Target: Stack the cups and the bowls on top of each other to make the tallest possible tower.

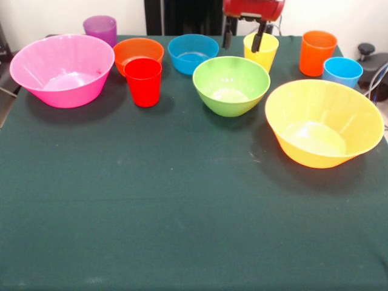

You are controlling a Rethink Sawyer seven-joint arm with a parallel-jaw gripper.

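Observation:
All cups and bowls stand apart on the green cloth, nothing stacked. The large pink bowl (62,70) is at the left, with the purple cup (100,28) behind it. The small orange bowl (138,53) has the red cup (143,81) in front of it. The small blue bowl (193,53) and lime green bowl (231,85) sit mid-table. The large yellow-orange bowl (324,122) is at the right. The yellow cup (261,50), orange cup (317,52) and light blue cup (342,71) stand behind. My gripper (242,40) hangs open at the top, one finger in front of the yellow cup.
A dark green cloth (182,212) covers the table. Black gear (373,63) sits off the table's right edge near the light blue cup.

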